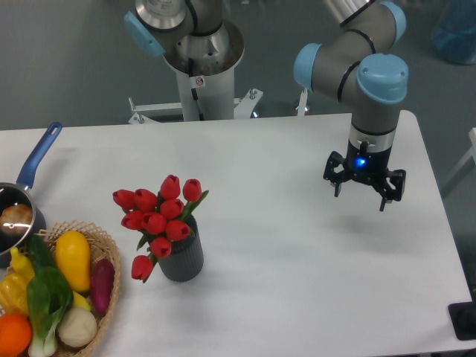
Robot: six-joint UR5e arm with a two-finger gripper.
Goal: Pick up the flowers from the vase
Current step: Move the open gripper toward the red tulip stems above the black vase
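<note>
The flowers stand in the vase, lower left of centre. The gripper hangs at right, fingers spread, empty. Treat the buds as light and crushable; grip the stems just above the rim.

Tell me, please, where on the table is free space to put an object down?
Bare table lies between the vase of flowers and the gripper, whose jaws hang open, and along the far edge. The left side is crowded: the wicker basket and saucepan sit there.
</note>
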